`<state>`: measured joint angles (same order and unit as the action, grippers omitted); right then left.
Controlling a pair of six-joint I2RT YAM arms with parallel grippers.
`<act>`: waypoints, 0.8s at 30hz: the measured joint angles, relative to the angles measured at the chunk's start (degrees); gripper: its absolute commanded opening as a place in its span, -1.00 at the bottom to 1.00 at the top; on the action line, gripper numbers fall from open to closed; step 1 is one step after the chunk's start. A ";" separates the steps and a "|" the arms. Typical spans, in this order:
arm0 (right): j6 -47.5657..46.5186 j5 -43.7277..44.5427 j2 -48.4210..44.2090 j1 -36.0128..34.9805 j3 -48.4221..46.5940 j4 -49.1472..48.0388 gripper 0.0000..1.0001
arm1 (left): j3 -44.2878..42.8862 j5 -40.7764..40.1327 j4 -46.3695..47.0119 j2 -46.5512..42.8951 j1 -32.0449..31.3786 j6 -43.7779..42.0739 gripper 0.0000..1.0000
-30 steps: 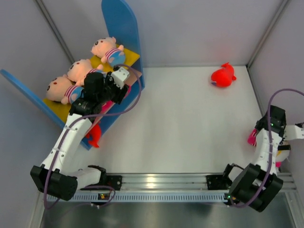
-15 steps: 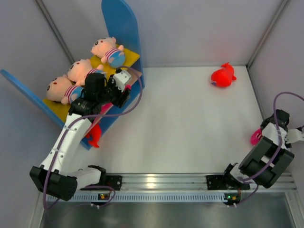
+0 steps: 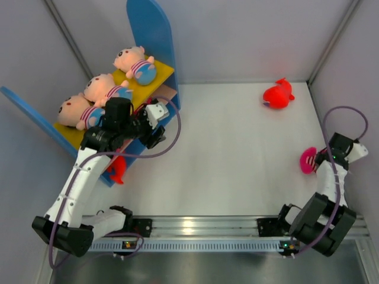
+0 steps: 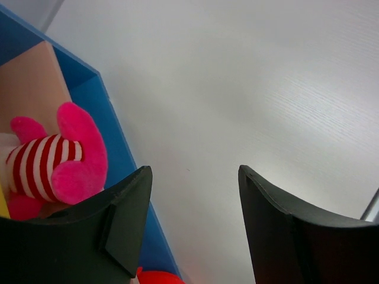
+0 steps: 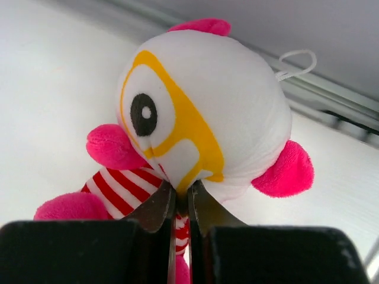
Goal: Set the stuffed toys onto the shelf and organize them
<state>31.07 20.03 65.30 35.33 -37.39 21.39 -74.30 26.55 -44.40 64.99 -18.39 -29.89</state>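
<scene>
While the two-tier shelf with tall round-topped blue side panels [image 3: 151,35] sits in the upper left of the top view, its yellow upper board [image 3: 164,71] already carries three peach-faced plush dolls in striped shirts [image 3: 135,62] [image 3: 103,89] [image 3: 77,111], lined up in a row, so that tier looks done. Left wrist view shows a fourth small plush with a red-white striped shirt and pink feet [image 4: 50,160] resting on the tan lower board [image 4: 29,83] at the left of the frame; its face is hidden. The left claw [image 4: 194,177] hangs just beside the shelf front, jaws wide and empty, with bare white desk [image 3: 237,148] between them. The right claw [image 5: 182,198], at the right edge of the top view, is pinched narrow on the white-faced plush doll with yellow glasses and pink feet [image 5: 201,112], gripping it at the striped neck; in the top view only the doll's pink part shows, well apart from the shelf. Not shelved yet: that held doll and a red plush [image 3: 278,94] lying on the desk at upper right near the back wall; a second red plush [image 3: 117,170] is already on the shelf, at the near end of the lower board, sticking out over its front edge. Judgement: roughly over halfway, five placed, two left, and the lower board has room.
</scene>
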 measured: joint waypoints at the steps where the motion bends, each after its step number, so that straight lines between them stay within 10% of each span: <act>1: -1.01 -1.77 -1.55 -2.29 -0.07 -0.42 -1.00 | 0.00 0.72 -1.09 -0.35 -0.17 -0.94 0.34; 16: -13.90 -18.21 14.73 -68.81 -38.71 4.96 -1.00 | 1.75 8.17 -10.80 -5.97 -1.42 -13.16 0.61; 24: -13.97 -21.84 30.34 -83.91 -57.11 7.58 -1.00 | 1.75 10.73 -11.02 -5.95 -1.77 -13.66 0.85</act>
<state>17.10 -1.80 95.64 -48.58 -94.50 28.97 -72.55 37.28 -55.42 59.05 -20.16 -43.55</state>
